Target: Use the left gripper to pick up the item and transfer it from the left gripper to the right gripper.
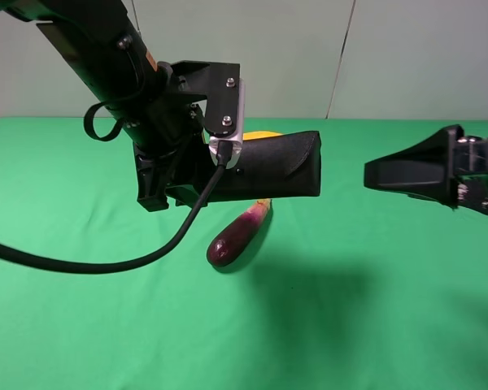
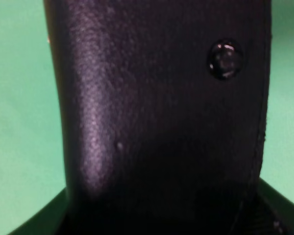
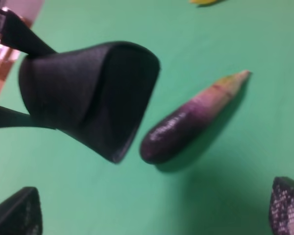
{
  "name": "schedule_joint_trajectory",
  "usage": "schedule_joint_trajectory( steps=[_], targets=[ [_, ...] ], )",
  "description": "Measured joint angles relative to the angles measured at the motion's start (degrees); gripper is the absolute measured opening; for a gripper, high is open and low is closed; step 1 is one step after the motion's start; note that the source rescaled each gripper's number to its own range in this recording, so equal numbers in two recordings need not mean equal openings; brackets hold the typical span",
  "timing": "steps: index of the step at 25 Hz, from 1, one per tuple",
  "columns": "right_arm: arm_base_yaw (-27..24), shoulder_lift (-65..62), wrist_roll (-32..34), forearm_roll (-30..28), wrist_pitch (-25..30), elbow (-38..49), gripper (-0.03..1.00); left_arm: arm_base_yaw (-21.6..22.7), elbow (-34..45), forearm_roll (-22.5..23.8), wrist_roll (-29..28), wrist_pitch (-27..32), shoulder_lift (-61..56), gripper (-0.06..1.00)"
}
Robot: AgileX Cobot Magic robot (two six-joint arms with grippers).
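Observation:
The black leather-like case is held level in the air above the green table, its free end pointing right. My left gripper is shut on its left end. In the left wrist view the case fills the frame, with its snap button showing. My right gripper is open, at about the same height, a short gap to the right of the case's free end. The right wrist view shows that end of the case ahead of the open fingertips.
A purple eggplant lies on the green cloth below the case; it also shows in the right wrist view. A yellow banana is mostly hidden behind the case.

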Motion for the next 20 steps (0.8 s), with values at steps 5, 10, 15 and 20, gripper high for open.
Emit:
schedule_joint_trajectory(
  steps=[5, 10, 15, 20],
  targets=[
    [0.0, 6.7, -9.2, 6.5, 0.1, 0.0, 1.00, 0.0, 0.0, 0.0, 0.0, 0.0, 0.0, 0.03],
    [0.0, 11.8, -18.4, 12.3, 2.7, 0.0, 1.00, 0.0, 0.0, 0.0, 0.0, -0.1, 0.0, 0.03],
    [0.0, 16.3, -26.4, 17.5, 5.8, 0.0, 1.00, 0.0, 0.0, 0.0, 0.0, -0.1, 0.0, 0.03],
    [0.0, 20.5, -29.5, 18.4, 8.5, -3.6, 1.00, 0.0, 0.0, 0.0, 0.0, -0.1, 0.0, 0.03]
  ],
)
